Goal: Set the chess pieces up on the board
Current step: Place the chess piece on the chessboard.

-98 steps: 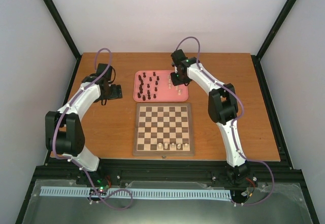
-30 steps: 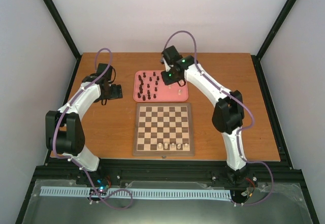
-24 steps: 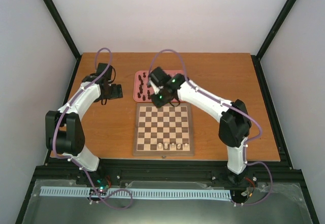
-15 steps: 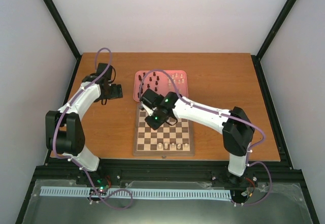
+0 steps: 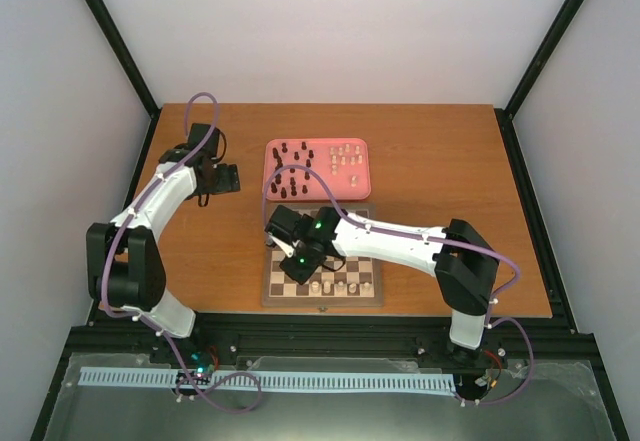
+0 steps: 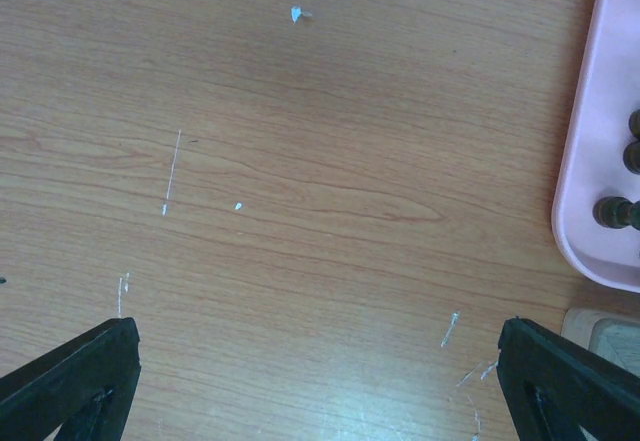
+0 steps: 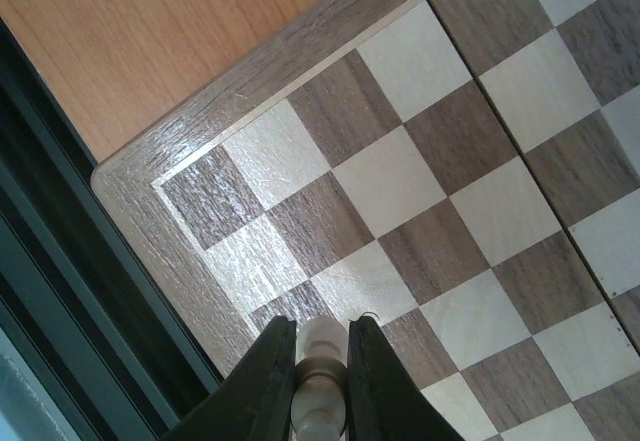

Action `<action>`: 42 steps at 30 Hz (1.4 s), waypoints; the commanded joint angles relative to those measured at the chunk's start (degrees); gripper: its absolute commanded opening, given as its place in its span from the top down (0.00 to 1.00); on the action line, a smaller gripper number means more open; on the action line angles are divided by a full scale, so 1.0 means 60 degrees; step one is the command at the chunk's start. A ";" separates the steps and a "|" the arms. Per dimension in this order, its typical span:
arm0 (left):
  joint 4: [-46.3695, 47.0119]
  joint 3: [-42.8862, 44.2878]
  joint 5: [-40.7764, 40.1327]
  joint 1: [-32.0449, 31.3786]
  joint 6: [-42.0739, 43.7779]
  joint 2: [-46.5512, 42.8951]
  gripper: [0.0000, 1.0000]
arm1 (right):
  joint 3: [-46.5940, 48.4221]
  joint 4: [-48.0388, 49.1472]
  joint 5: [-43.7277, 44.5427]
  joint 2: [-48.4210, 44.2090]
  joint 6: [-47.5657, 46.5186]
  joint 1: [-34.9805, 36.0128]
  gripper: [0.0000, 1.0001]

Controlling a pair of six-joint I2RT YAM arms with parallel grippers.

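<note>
No writing, number, brand mark or sign can be read in any of the three views. The chessboard [image 5: 300, 301] shows only plain checkered squares and a bare wooden border, with no letters or digits along its edges. The pink tray [image 5: 316, 141] in the upper middle of the overhead view has no legible marking either.

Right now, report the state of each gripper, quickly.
Left gripper: open, holding nothing.
Right gripper: shut on a cream-white chess piece.
</note>
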 commanded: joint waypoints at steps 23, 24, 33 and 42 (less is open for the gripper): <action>0.0126 0.0005 0.0002 -0.0027 0.0039 -0.0284 0.00 | -0.1056 0.0852 -0.0379 -0.0480 0.0419 0.0484 0.88; 0.0116 0.0002 0.0005 -0.0028 0.0047 -0.0284 0.00 | -0.1078 0.0903 -0.0370 -0.0450 0.0414 0.0477 0.87; 0.0171 -0.0122 -0.0029 -0.0027 0.0058 -0.0304 0.00 | -0.1280 0.1247 -0.0227 -0.0273 0.0384 0.0490 0.88; 0.0205 -0.0152 -0.0052 -0.0035 0.0063 -0.0308 0.00 | -0.1322 0.1349 -0.0271 -0.0115 0.0274 0.0480 0.87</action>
